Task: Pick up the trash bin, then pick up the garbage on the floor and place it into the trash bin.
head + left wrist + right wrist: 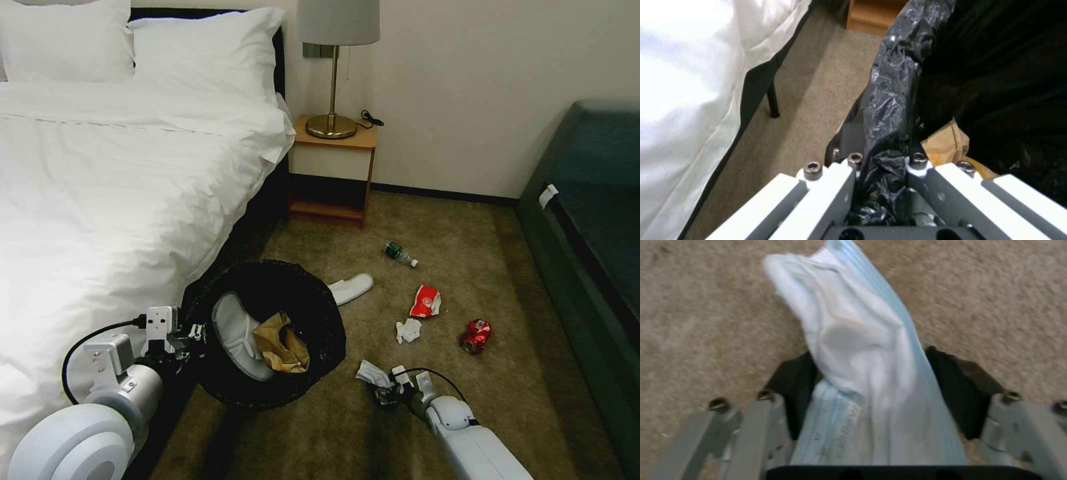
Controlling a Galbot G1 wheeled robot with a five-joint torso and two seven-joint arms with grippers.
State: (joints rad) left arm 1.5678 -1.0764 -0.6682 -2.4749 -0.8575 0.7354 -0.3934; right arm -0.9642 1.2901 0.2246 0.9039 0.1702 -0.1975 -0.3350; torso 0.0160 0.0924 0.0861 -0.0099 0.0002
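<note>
1. Left end effector (pixel 882 173): clamped on the bagged rim of the bin (pixel 270 333), held tilted beside the bed (pixel 100 200); a slipper (pixel 237 333) and paper bag (pixel 283 343) lie inside.
2. Right end effector (pixel 385 392): low over the carpet, its pads closing on a white-and-blue face mask (pixel 862 373).
3. Lift the mask clear of the carpet, carry it over the bin's mouth, then release; keep the bin steady.
4. Left on the floor: bottle (pixel 400 253), wrapper (pixel 425 301), tissue (pixel 408 330), can (pixel 475 335), second slipper (pixel 350 288).
5. You can see the mask sits deep between the fingers.

black trash bin (pixel 270 333) tilted (bag-lined), litter (pixel 425 301) strewn on carpet
</note>
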